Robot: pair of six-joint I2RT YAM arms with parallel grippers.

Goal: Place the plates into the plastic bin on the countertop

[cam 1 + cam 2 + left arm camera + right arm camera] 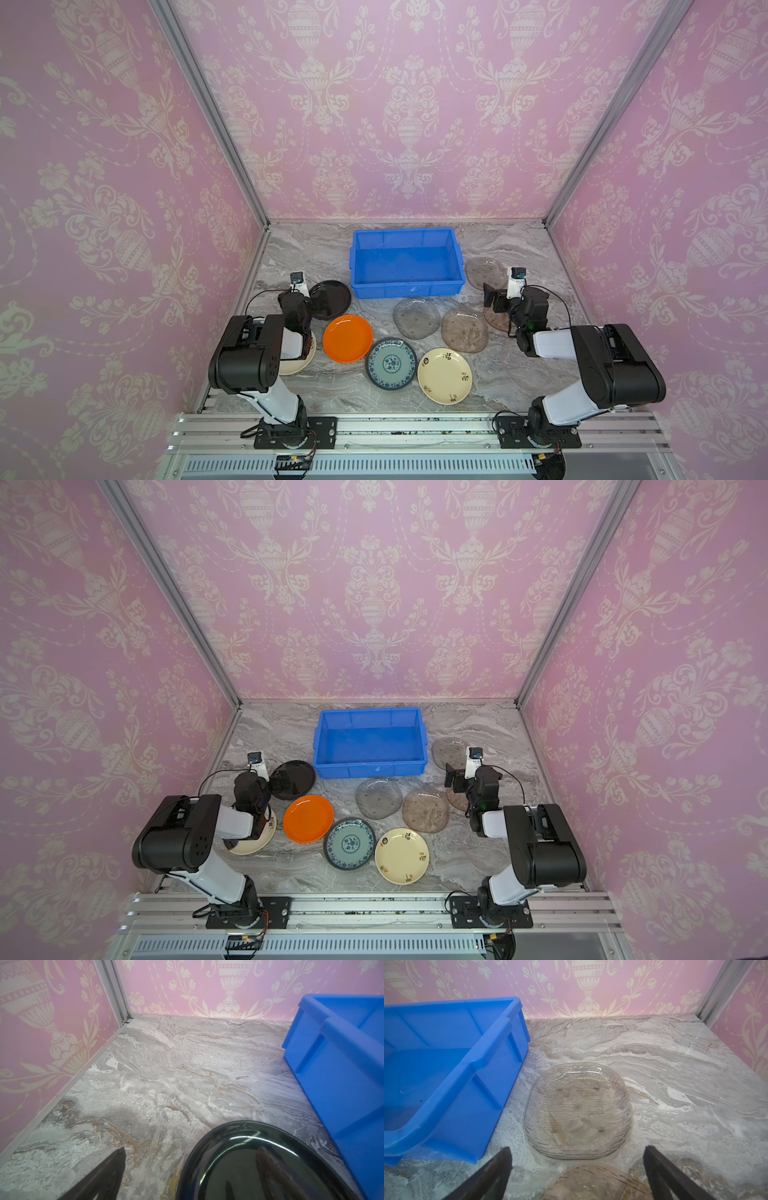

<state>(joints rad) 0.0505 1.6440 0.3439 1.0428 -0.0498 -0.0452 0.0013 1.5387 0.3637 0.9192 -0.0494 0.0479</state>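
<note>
The blue plastic bin [407, 289] [370, 767] stands empty at the back of the countertop [307, 257]. All plates lie on the countertop: black [334, 299] [259, 1163], orange [348, 338], teal floral [391, 363], cream [444, 376], grey glass [416, 318], brownish glass [464, 330] and clear glass [482, 272] [578, 1113]. My left gripper [319, 298] [187, 1178] is open, one finger over the black plate, the other outside its rim. Open too, my right gripper [494, 297] [578, 1174] hovers over another brownish plate [596, 1184].
A second cream plate [296, 366] lies partly under my left arm. A faint clear plate [528, 370] sits by my right arm. Pink patterned walls with aluminium posts [216, 124] close in three sides. The bin's side wall [342, 1068] [471, 1088] is close to both grippers.
</note>
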